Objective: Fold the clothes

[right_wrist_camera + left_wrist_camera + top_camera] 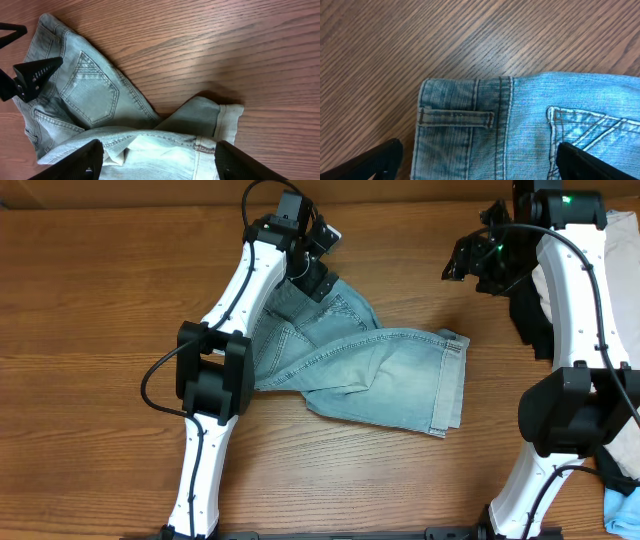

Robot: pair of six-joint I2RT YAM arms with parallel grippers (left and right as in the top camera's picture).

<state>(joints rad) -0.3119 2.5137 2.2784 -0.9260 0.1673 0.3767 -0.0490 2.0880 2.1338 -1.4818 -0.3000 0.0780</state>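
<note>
Left fingers [377, 161] wide over waistband [451, 95] of denim shorts [530, 132]; right fingers [75, 162] wide, empty.

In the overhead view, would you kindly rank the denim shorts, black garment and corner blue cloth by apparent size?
1. Denim shorts, clearly largest.
2-3. Black garment and blue cloth look similar: the right arm partly hides one, the frame cuts the other.
</note>
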